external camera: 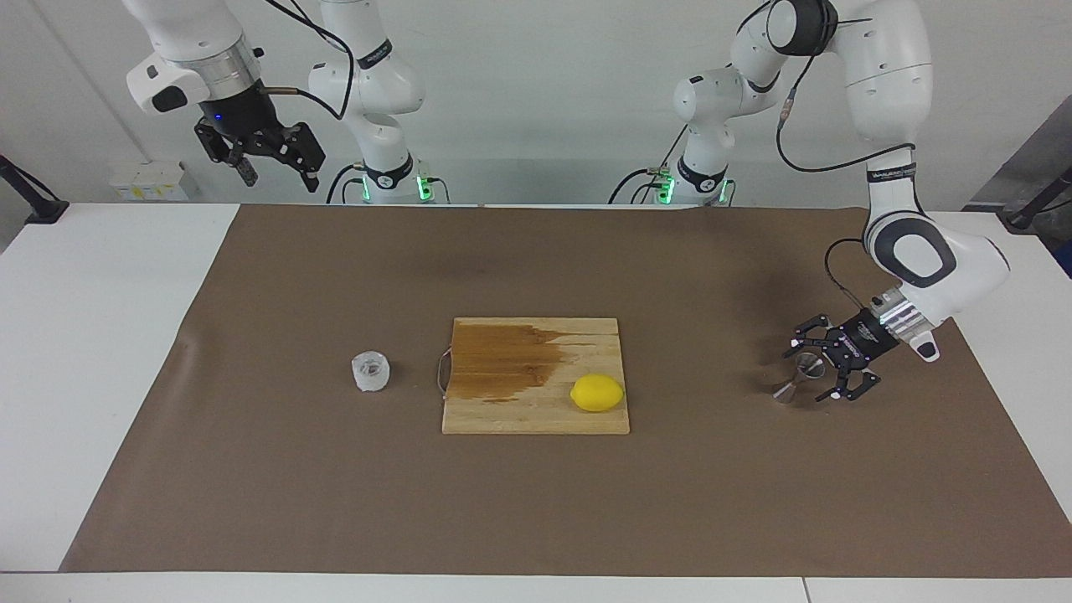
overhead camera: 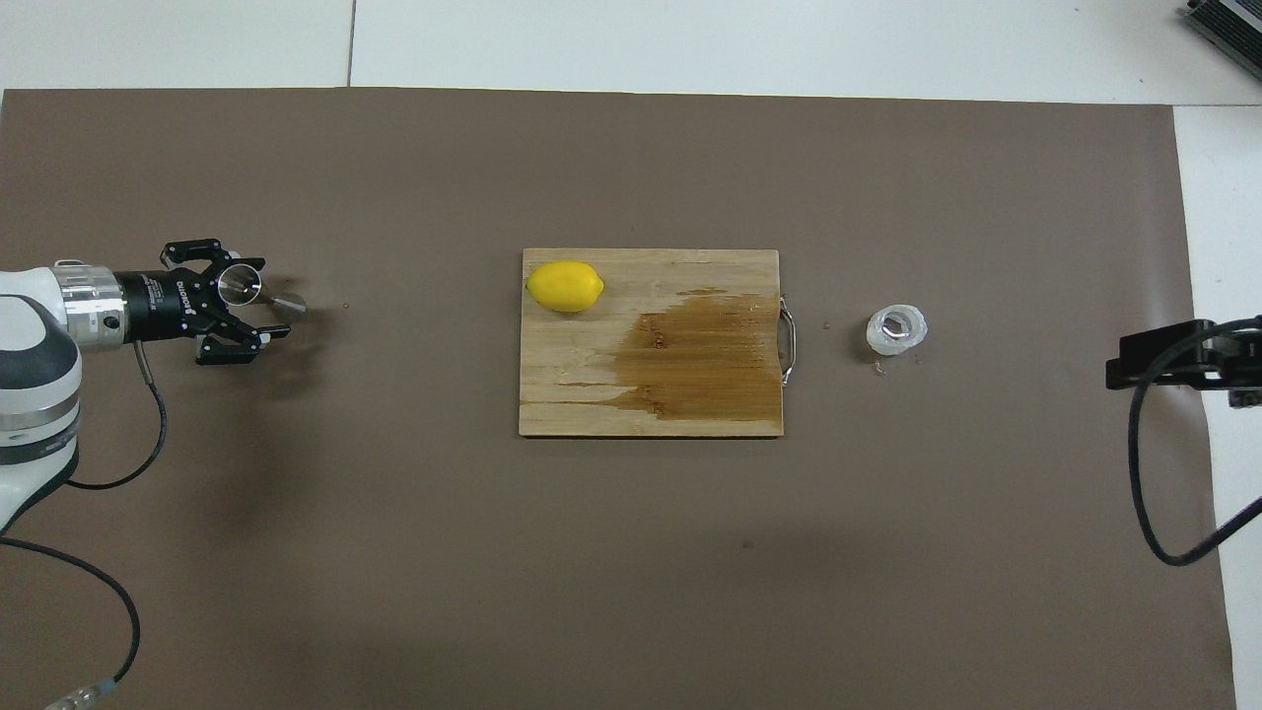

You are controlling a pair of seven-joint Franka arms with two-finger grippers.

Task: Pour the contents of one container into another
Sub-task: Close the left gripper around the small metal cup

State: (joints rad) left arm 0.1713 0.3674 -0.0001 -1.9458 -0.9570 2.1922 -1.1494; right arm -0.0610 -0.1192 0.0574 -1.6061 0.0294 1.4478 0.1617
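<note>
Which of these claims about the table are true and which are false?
1. The lemon lies on the wooden cutting board. True.
2. The left gripper has lifted the steel jigger off the table. False: the jigger stands on the brown mat, the open fingers on either side of its upper cone.
3. The clear cup stands on the mat beside the board's handle end. True.
4. The right gripper is reaching down for the clear cup. False: it hangs high near its own base, open, and waits.
5. The board is dry all over. False: a dark wet patch covers part of it.
</note>
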